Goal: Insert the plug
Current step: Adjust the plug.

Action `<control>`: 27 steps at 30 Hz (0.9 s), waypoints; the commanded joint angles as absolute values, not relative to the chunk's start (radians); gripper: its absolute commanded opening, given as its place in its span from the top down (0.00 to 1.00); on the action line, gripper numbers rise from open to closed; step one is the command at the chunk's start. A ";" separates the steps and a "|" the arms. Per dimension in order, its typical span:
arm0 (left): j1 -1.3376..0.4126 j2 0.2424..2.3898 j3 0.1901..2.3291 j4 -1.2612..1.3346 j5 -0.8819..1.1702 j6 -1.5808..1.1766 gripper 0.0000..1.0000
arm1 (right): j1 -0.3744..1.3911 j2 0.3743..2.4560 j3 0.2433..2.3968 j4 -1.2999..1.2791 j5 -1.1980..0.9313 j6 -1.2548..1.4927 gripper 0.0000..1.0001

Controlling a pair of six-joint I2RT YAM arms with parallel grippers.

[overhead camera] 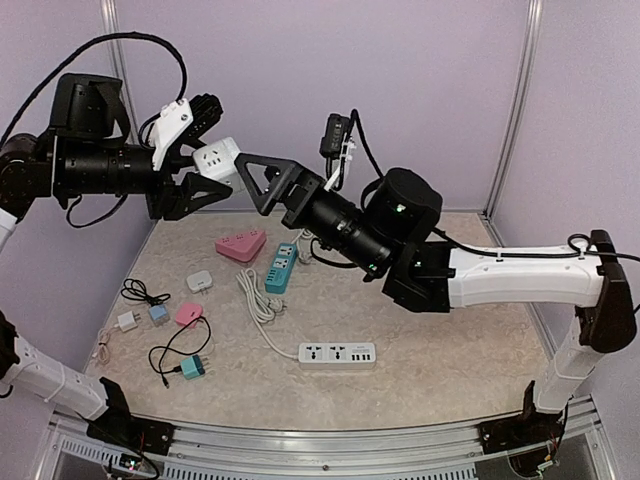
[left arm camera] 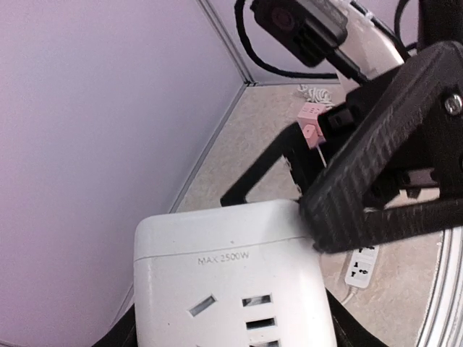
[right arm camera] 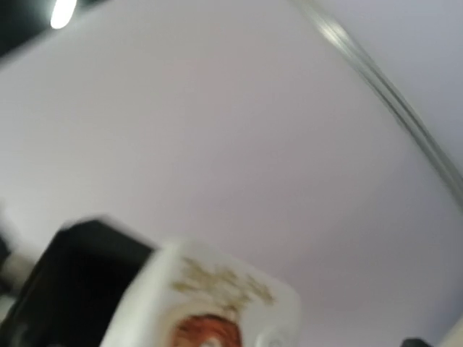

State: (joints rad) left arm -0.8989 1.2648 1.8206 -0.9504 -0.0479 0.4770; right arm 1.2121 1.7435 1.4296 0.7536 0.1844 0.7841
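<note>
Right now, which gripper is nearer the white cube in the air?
Left. The left gripper clamps the white cube; the right gripper stands open just beside it, a finger at its corner.

My right wrist feed is blurred. Most of it is a plain lilac wall (right arm camera: 217,130), with a thin metal strip (right arm camera: 391,87) running on a slant down its upper right side. A bright light (right arm camera: 64,11) glares in the dark top left corner. Along the bottom edge I see a white block (right arm camera: 231,307) with rounded corners, printed with a gold scribble and an orange-red patch I can't make out. A black part (right arm camera: 72,278) sits touching its left side.
</note>
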 commanded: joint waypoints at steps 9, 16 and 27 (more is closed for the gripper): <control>-0.927 1.226 1.926 -1.314 0.464 0.607 1.00 | 1.259 1.462 1.489 -0.029 -0.201 -0.110 0.00; -0.955 1.260 1.962 -1.378 0.489 0.652 1.00 | 1.287 1.568 1.617 -0.072 -0.308 -0.194 0.00; -0.964 1.287 1.966 -1.382 0.496 0.659 1.00 | 1.288 1.597 1.628 -0.053 -0.278 -0.178 0.11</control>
State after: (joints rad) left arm -0.9550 1.2789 1.9465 -1.3415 0.4698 0.6415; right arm 1.2800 1.5948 1.5944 -0.0498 -0.2634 -0.1829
